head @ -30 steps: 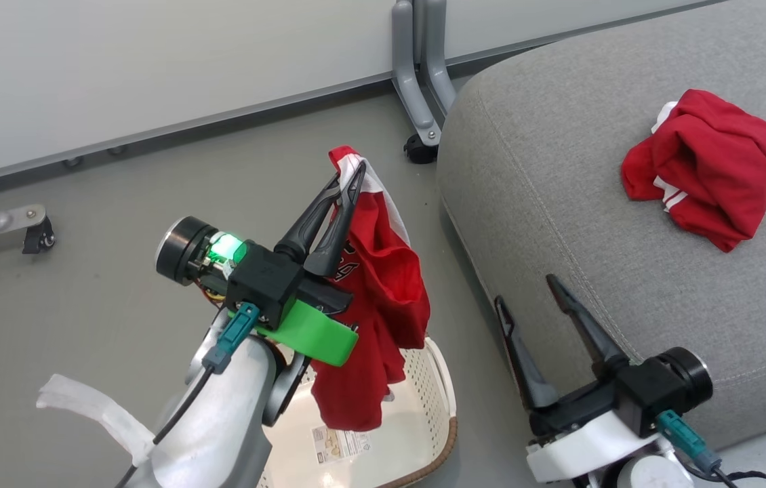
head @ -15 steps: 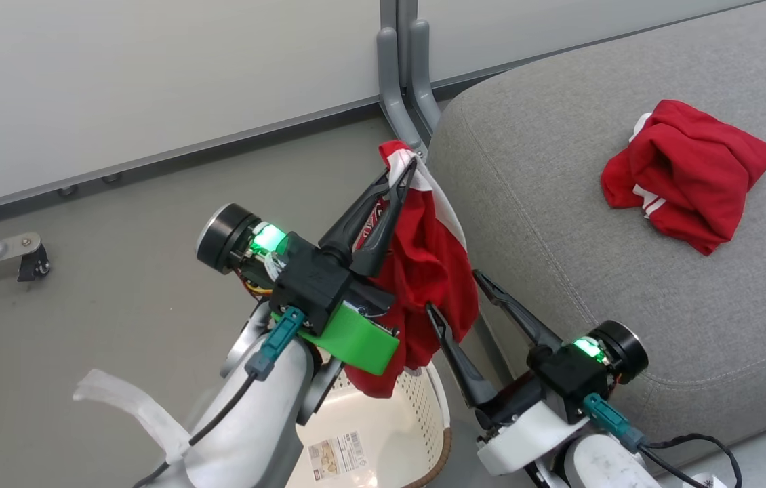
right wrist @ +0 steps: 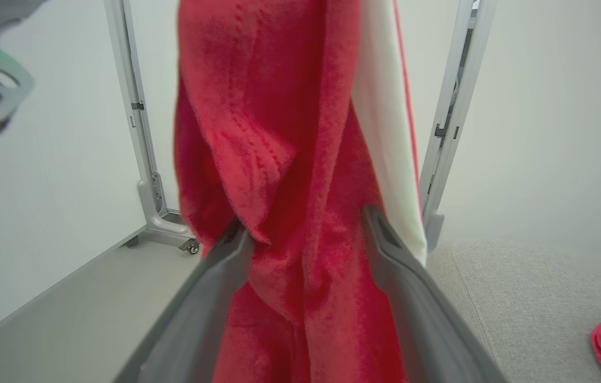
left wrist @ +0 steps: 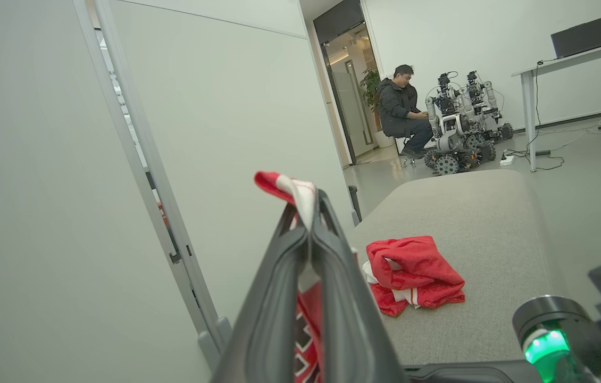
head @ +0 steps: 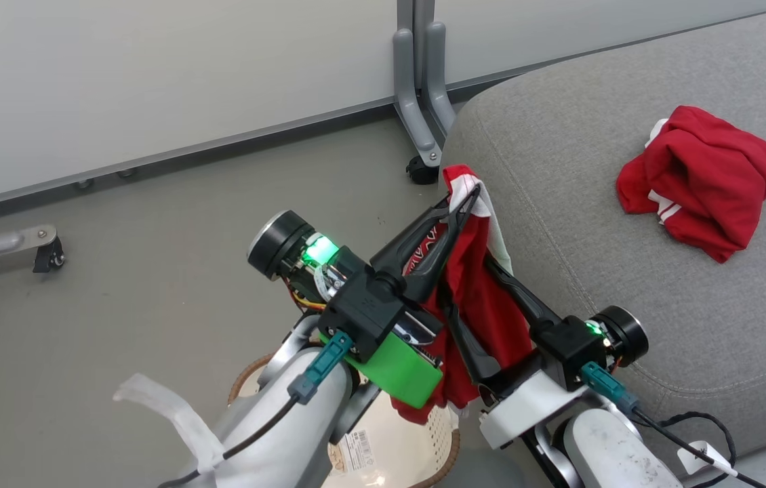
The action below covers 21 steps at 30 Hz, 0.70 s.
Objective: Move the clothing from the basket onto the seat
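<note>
Left fingers (head: pixel 412 234) pinch a hanging red garment (head: pixel 485 312); right fingers (head: pixel 518 295) gape wide around it. Its trailing hem could snag the basket (head: pixel 452 440) or fall short of the seat (head: pixel 627 285).

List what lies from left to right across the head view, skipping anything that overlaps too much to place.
A wheeled grey frame leg → left gripper, shut on the hanging red garment → crumpled red garment lying on the grey seat.

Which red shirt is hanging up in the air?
The garment pinched by the left gripper hangs; the other garment lies crumpled on the seat.
</note>
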### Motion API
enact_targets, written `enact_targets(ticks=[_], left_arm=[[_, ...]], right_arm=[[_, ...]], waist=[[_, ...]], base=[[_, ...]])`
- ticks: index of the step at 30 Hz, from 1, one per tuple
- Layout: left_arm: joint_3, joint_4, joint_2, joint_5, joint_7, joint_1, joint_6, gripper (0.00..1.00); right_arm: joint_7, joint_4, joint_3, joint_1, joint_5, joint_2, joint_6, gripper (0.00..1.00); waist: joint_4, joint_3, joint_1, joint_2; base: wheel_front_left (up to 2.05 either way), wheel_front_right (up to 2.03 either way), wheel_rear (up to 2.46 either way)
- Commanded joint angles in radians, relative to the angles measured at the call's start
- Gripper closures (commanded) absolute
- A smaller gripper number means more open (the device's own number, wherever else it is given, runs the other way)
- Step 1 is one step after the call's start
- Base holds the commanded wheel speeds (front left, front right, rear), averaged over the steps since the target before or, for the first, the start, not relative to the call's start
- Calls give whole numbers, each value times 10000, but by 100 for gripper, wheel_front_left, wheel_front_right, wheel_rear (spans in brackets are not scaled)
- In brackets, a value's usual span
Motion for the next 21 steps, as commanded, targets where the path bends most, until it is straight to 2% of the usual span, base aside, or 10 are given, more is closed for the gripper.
enact_targets(ticks=[1,7,8,9,21], left_arm=[[-99,15,-6,-109,-2,-113,10,100],[-477,61,-5,-313,-2,-180,6,100],[-554,65,-5,-355,-2,-205,17,100],[-604,65,-7,-393,-2,-226,40,100],[-702,659,234,-337,0,-196,208,100]], right_arm=[[-29,-72,37,-89,96,-4,-17,0],[-29,-9,86,-125,317,-5,-17,0],[-29,87,134,-144,367,-4,-17,64],[-29,147,158,-163,393,-4,-17,100],[-29,109,86,-169,411,-2,-18,100]], waist=[[51,11,1,0],[136,41,1,0],[146,41,1,0],[153,38,1,0],[122,67,1,0]], base=[[0,0,0],[0,0,0],[0,0,0],[0,0,0],[0,0,0]])
